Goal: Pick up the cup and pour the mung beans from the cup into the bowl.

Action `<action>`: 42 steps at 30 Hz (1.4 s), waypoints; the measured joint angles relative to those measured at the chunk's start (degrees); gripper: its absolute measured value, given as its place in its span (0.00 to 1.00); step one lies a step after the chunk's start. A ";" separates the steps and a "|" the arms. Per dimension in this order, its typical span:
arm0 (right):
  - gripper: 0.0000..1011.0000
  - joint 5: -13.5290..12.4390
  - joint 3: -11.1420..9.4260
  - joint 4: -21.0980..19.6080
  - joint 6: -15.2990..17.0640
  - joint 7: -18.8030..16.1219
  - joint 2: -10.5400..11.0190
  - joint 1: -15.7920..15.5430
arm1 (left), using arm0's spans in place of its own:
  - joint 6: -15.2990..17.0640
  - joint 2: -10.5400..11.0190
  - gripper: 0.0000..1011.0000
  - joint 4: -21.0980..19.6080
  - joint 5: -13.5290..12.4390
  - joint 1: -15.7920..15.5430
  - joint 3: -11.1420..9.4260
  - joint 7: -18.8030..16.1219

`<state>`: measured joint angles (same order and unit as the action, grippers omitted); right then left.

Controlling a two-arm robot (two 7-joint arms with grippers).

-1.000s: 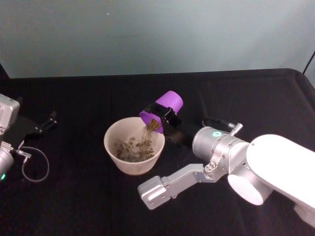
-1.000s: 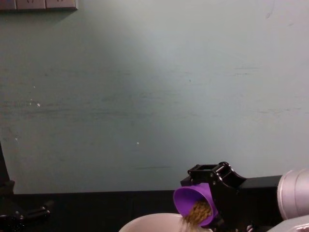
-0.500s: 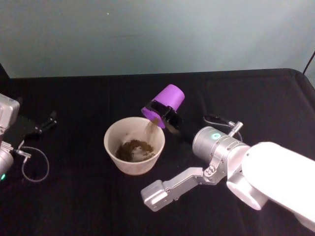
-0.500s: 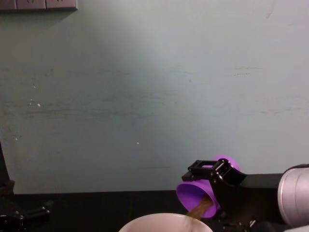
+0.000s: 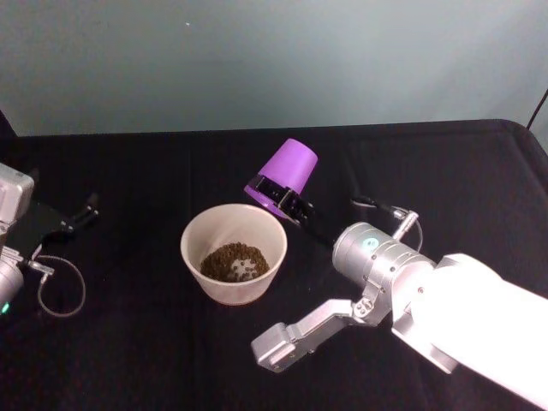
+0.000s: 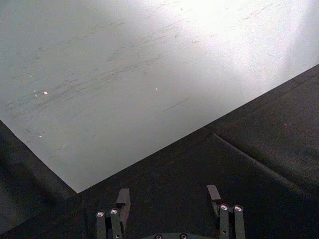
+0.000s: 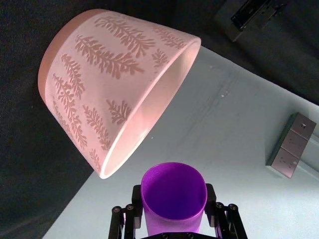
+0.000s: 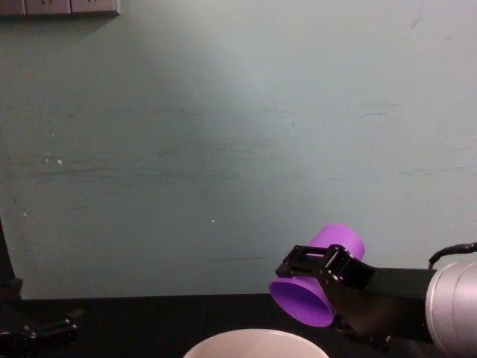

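Right hand [image 5: 287,202] pinches tipped cup [image 5: 286,173] centre-frame above bowl [image 5: 192,233] rim. Withdrawing low could clip it, spilling mung beans [image 5: 234,261]. Left hand [image 6: 168,191] spread, parked far left.

black-draped table [image 5: 154,360] bears the bowl [image 5: 227,294].

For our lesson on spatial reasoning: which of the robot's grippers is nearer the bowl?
Right. The right gripper, shut on the tipped cup, hangs just beyond the far right rim of the bowl. The left gripper rests open far off to its left.
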<state>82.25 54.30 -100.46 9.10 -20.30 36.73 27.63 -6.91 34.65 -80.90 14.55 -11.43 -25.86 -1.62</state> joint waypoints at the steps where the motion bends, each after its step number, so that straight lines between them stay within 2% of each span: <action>1: 0.73 0.36 -0.05 0.02 -0.01 0.04 -0.07 -0.04 | 0.00 0.00 0.99 0.00 0.00 0.00 0.00 0.00; 6: 0.72 -0.17 -1.03 -0.04 -0.18 0.20 -0.38 -0.67 | 0.00 0.00 0.99 0.00 0.00 0.00 0.00 0.00; 9: 0.72 -3.01 -2.68 -0.29 -0.51 0.30 -0.66 -1.47 | 0.00 0.00 0.99 0.00 0.00 0.00 0.00 0.00; 13: 0.72 -11.78 -7.29 -0.90 -1.38 0.43 -1.22 -3.24 | 0.00 0.00 0.99 0.00 0.00 0.00 0.00 0.00; 14: 0.72 -16.33 -9.33 -1.07 -1.97 0.37 -1.45 -4.00 | 0.00 0.00 0.99 0.00 0.00 0.00 0.00 0.00; 16: 0.72 -21.06 -11.67 -1.15 -2.61 0.16 -1.74 -4.84 | 0.00 0.00 0.99 0.00 0.00 0.00 0.00 0.00; 17: 0.72 -25.93 -14.19 -1.15 -3.17 -0.59 -2.20 -5.65 | 0.00 0.00 0.99 0.00 0.00 0.00 0.00 0.00; 19: 0.72 -30.73 -16.40 -1.00 -3.89 -1.59 -2.65 -6.22 | 0.00 0.00 0.99 0.00 0.00 0.00 0.00 0.00; 20: 0.73 -35.26 -18.55 -0.62 -4.68 -2.92 -3.17 -6.68 | 0.00 0.00 0.99 0.00 0.00 0.00 0.00 0.00; 21: 0.72 -35.26 -18.55 -0.62 -4.68 -2.92 -3.17 -6.68 | 0.00 0.00 0.99 0.00 0.00 0.00 0.00 0.00; 23: 0.72 -42.76 -21.64 0.25 -5.89 -5.34 -4.05 -7.20 | 0.00 0.00 0.99 0.00 0.00 0.00 0.00 0.00; 25: 0.72 -46.21 -22.95 0.82 -6.46 -6.26 -4.42 -7.35 | 0.00 0.00 0.99 0.00 0.00 0.00 0.00 0.00; 26: 0.72 -49.80 -24.37 1.46 -7.06 -7.10 -4.82 -7.51 | 0.00 0.00 0.99 0.00 0.00 0.00 0.00 0.00; 27: 0.72 -49.80 -24.37 1.46 -7.06 -7.10 -4.82 -7.51 | 0.00 0.00 0.99 0.00 0.00 0.00 0.00 0.00; 28: 0.72 -53.12 -25.63 2.09 -7.60 -7.81 -5.10 -7.60 | 0.00 0.00 0.99 0.00 0.00 0.00 0.00 0.00; 29: 0.72 -54.86 -26.25 2.38 -7.91 -8.29 -5.19 -7.63 | 0.00 0.00 0.99 0.00 0.00 0.00 0.00 0.00; 30: 0.73 -58.46 -27.49 3.03 -8.66 -9.09 -5.28 -7.67 | 0.00 0.00 0.99 0.00 0.00 0.00 0.00 0.00; 33: 0.73 -63.64 -29.43 4.10 -10.28 -10.20 -5.22 -7.89 | 0.00 0.00 0.99 0.00 0.00 0.00 0.00 0.00; 34: 0.72 -67.21 -30.59 4.74 -11.58 -11.41 -5.04 -8.02 | 0.00 0.00 0.99 0.00 0.00 0.00 0.00 0.00; 35: 0.72 -68.68 -31.05 5.02 -12.14 -11.83 -4.94 -8.07 | 0.00 0.00 0.99 0.00 0.00 0.00 0.00 0.00; 36: 0.72 -71.92 -31.94 5.77 -13.37 -13.23 -4.69 -8.18 | 0.00 0.00 0.99 0.00 0.00 0.00 0.00 0.00; 38: 0.73 -74.98 -32.69 6.44 -14.45 -14.61 -4.38 -8.23 | 0.00 0.00 0.99 0.00 0.00 0.00 0.00 0.00; 39: 0.72 -77.65 -33.33 6.96 -15.38 -15.91 -4.06 -8.27 | 0.00 0.00 0.99 0.00 0.00 0.00 0.00 0.00; 42: 0.73 -81.27 -34.28 7.88 -16.34 -17.40 -3.63 -8.42 | 0.00 0.00 0.99 0.00 0.00 0.00 0.00 0.00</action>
<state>0.98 20.01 -92.58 -7.24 -37.69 33.10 19.21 -6.90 34.65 -80.90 14.55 -11.43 -25.86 -1.62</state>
